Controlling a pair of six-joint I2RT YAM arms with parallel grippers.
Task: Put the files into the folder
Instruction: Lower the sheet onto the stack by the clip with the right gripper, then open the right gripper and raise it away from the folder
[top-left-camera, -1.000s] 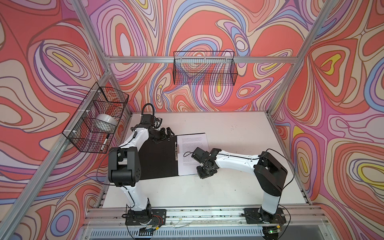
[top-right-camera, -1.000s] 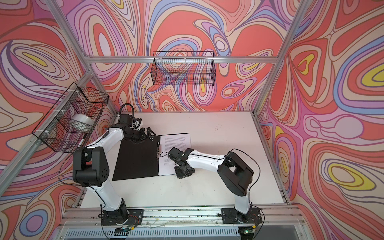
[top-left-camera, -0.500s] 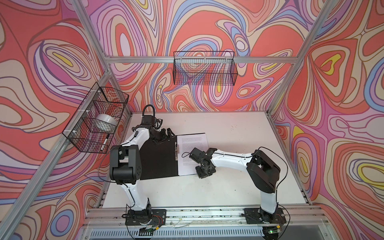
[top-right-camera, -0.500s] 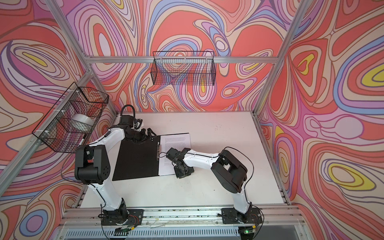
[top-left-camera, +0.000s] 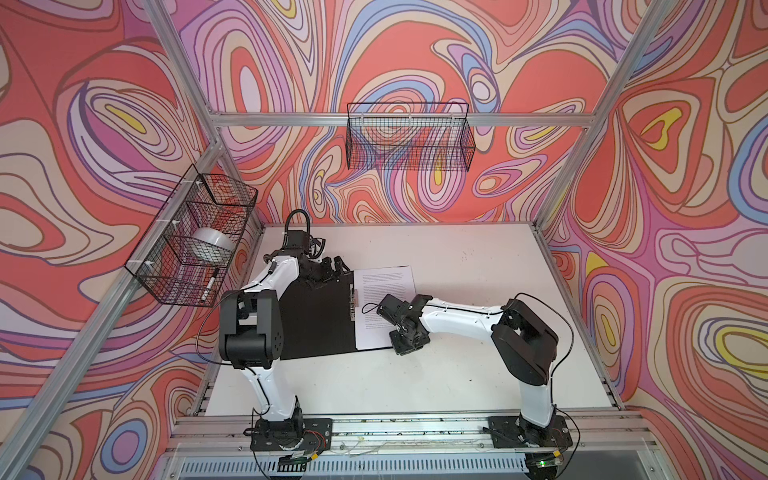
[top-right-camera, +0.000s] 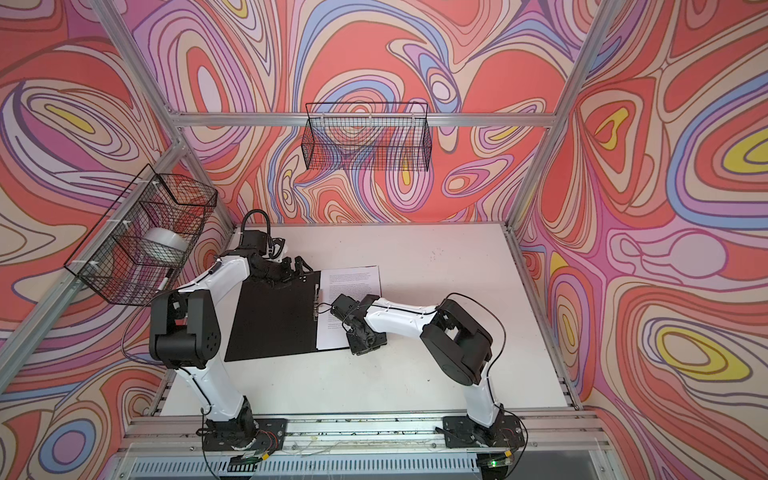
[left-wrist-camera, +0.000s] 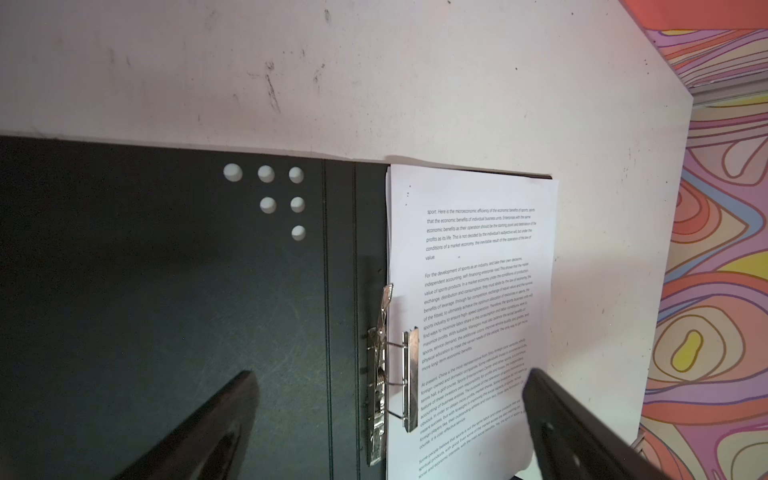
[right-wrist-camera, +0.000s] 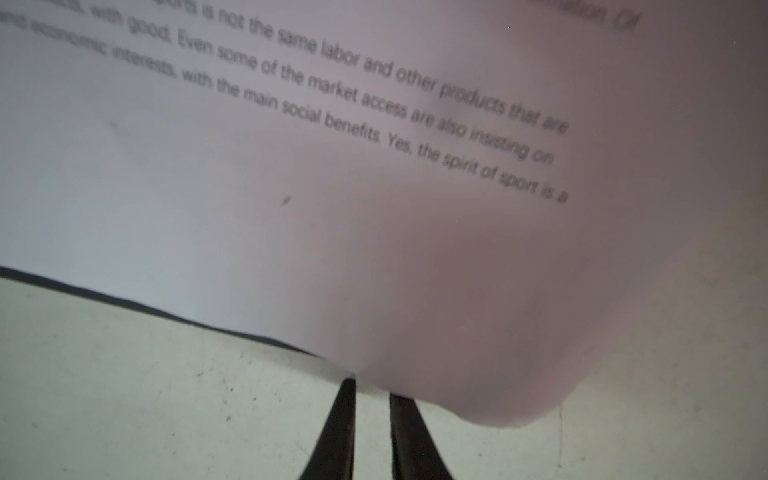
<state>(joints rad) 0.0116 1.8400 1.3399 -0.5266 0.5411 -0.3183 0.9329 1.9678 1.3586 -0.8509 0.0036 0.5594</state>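
Scuffed white table (top-left-camera: 457, 374) within swirl-patterned walls (top-left-camera: 415, 62) bears open folder (top-left-camera: 316, 316) and files (top-left-camera: 386, 286).

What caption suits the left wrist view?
Open folder, black inside up, with printed files lying by its metal spine clip; open left gripper above.

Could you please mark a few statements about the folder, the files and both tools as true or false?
1. The folder lies open, black inside up. True.
2. The right tool pinches a corner of the files. True.
3. The left tool is shut on the files too. False: it stands open above the folder, holding nothing.
4. The files lie wholly outside the folder. False: they rest on its right half.
5. A white roll sits in the side basket. True.
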